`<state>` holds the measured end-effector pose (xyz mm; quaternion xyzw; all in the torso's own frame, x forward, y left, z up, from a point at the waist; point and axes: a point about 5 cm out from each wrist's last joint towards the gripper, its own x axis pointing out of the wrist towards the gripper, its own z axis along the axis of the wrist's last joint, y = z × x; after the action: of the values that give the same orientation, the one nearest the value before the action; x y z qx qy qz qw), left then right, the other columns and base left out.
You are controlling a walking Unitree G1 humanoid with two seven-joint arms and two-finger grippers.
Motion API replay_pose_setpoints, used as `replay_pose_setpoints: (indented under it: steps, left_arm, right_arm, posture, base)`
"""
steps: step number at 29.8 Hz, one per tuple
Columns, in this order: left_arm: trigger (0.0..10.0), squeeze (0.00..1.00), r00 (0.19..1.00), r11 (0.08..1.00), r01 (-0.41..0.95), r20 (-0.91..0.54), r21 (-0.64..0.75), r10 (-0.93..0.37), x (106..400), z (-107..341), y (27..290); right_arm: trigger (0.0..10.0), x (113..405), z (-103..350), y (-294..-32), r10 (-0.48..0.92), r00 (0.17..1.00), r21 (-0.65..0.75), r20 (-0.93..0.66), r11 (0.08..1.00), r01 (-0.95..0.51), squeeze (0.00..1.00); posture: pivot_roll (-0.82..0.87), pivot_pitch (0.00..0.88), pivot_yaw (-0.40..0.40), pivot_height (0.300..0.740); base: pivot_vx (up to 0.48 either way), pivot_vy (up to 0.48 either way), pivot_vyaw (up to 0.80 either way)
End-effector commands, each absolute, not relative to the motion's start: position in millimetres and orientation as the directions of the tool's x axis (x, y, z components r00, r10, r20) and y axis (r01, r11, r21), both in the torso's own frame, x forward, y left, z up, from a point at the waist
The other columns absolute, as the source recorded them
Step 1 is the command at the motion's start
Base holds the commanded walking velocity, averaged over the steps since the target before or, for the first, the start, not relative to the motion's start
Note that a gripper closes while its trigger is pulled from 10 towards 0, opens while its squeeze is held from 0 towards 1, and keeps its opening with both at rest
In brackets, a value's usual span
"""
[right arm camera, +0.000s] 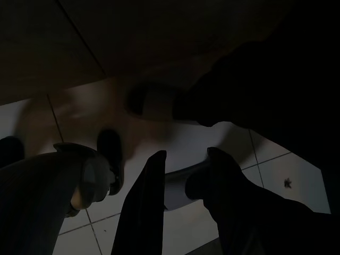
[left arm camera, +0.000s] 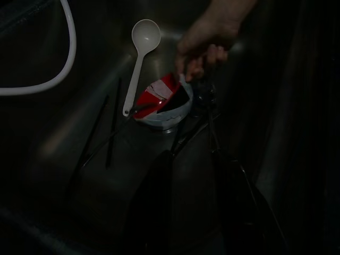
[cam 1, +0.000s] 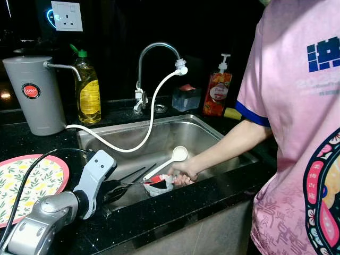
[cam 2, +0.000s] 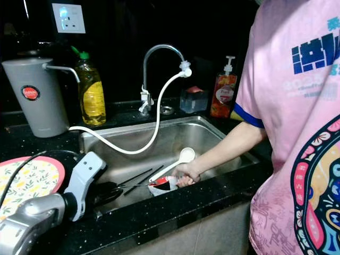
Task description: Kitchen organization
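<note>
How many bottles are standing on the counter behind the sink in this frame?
2. A yellow dish soap bottle stands left of the faucet, beside the grey canister; a red pump bottle stands right of it. Others may be hidden behind the person.

Far left: grey water filter, yellow dish soap bottle just right of it. Wall socket above. Far right of tap: red soap dispenser. Near left: floral mat. Right: person's pink shirt.

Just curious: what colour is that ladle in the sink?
White; the ladle shows best in the left wrist view.
</note>
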<state>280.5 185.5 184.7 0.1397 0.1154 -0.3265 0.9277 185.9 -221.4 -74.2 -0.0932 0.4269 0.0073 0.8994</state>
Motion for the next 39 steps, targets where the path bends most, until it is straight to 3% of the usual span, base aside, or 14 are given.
replay_pose_setpoints:
  steps: [1,39]
  left_arm:
    - [10.0,0.0,0.752,0.745,0.644,-0.322,0.175,-0.575,282.1,181.0,183.1]
    - [10.0,0.0,0.748,0.741,0.649,-0.326,0.174,-0.578,282.0,179.5,182.6]
  right_arm:
    - [10.0,184.0,-75.3,-221.5,-0.07,0.625,-0.166,-0.777,0.981,-0.096,0.0]
    - [10.0,177.4,-78.3,-223.8,-0.077,0.605,-0.177,-0.793,0.979,-0.106,0.0]
  posture:
    - [-0.03,0.0,-0.066,0.74]
    - [-0.03,0.0,-0.066,0.74]
  base:
    - [0.0,0.0,0.0]
    - [0.0,0.0,0.0]
